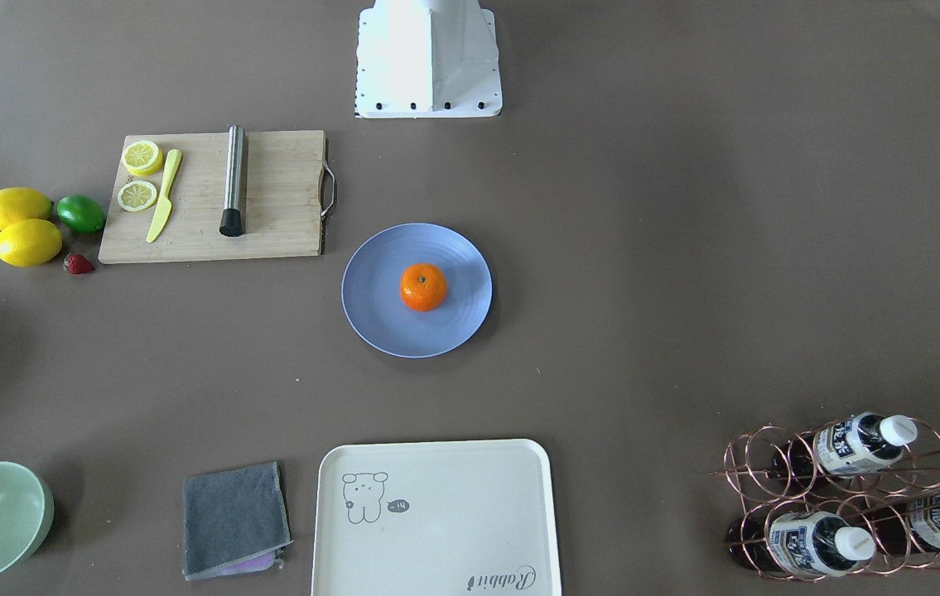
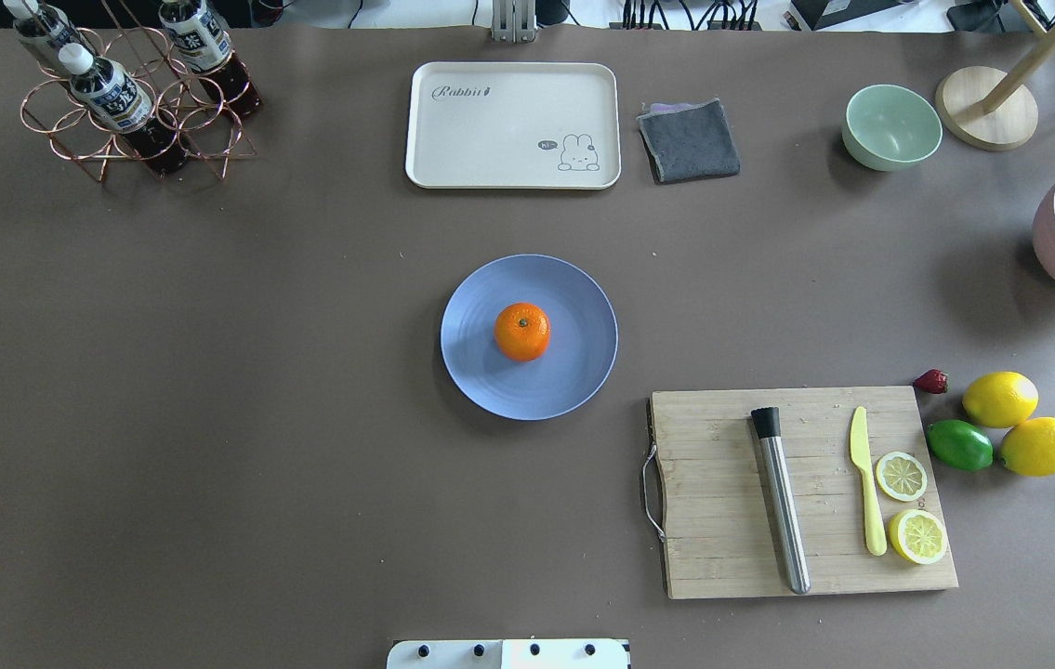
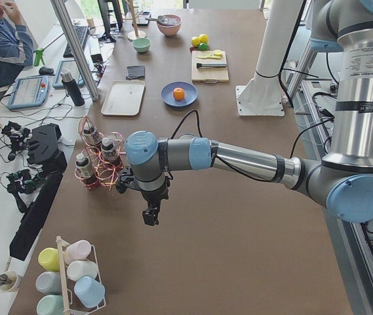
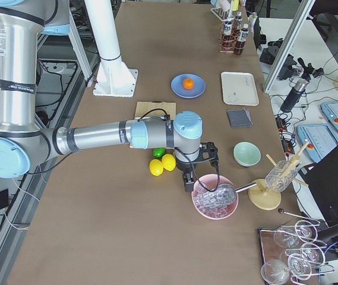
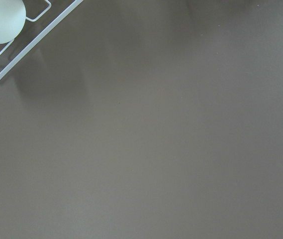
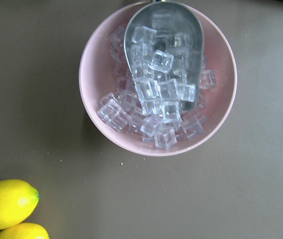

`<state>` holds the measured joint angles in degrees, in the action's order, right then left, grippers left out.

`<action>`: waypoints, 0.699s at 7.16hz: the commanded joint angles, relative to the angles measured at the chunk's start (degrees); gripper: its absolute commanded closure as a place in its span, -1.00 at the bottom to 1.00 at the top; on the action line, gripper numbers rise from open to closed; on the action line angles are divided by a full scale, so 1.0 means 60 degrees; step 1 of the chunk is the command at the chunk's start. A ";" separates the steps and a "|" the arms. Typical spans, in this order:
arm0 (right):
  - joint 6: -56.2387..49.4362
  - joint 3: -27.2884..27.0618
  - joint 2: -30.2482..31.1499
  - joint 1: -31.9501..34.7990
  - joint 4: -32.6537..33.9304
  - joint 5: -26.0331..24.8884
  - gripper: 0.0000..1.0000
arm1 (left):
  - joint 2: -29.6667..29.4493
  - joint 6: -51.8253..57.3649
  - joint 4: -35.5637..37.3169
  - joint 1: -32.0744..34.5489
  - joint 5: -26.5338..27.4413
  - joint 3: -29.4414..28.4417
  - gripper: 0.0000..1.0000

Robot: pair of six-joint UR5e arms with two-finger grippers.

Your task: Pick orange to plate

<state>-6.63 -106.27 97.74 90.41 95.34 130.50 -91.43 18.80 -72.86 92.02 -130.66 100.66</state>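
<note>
The orange (image 1: 423, 287) sits in the middle of the blue plate (image 1: 370, 314) at the table's centre, stem dimple up; the overhead view also shows the orange (image 2: 521, 332) on the plate (image 2: 481, 376). Neither gripper is near it. My left gripper (image 3: 150, 217) hangs over bare table at the left end, close to the bottle rack, and shows only in the exterior left view, so I cannot tell its state. My right gripper (image 4: 188, 183) hangs at the right end beside the pink ice bowl (image 4: 214, 203); its state cannot be told either.
A cutting board (image 2: 722, 520) with a muddler, a yellow knife and lemon slices lies near the plate. Two lemons (image 2: 999, 399), a lime (image 2: 959, 445) and a strawberry lie beside it. At the far edge are a cream tray (image 2: 513, 125), a grey cloth (image 2: 689, 139), a green bowl (image 2: 891, 126) and a bottle rack (image 2: 132, 93).
</note>
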 commanded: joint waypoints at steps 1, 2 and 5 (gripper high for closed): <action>-0.0023 0.0031 0.0658 0.0416 -0.0011 -0.0011 -1.00 | 0.0107 -0.0043 -0.0029 0.0001 0.0009 0.0025 -0.97; 0.0007 0.0147 0.0775 0.0401 -0.0011 0.0018 -1.00 | 0.0252 -0.0043 -0.0029 0.0001 0.0009 0.0011 -0.97; -0.0008 0.0148 0.0791 0.0401 -0.0011 0.0033 -1.00 | 0.0312 -0.0029 -0.0059 0.0001 0.0009 0.0026 -0.97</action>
<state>-6.66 -105.42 102.48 92.80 95.27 130.62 -89.68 18.60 -73.12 92.02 -130.61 100.90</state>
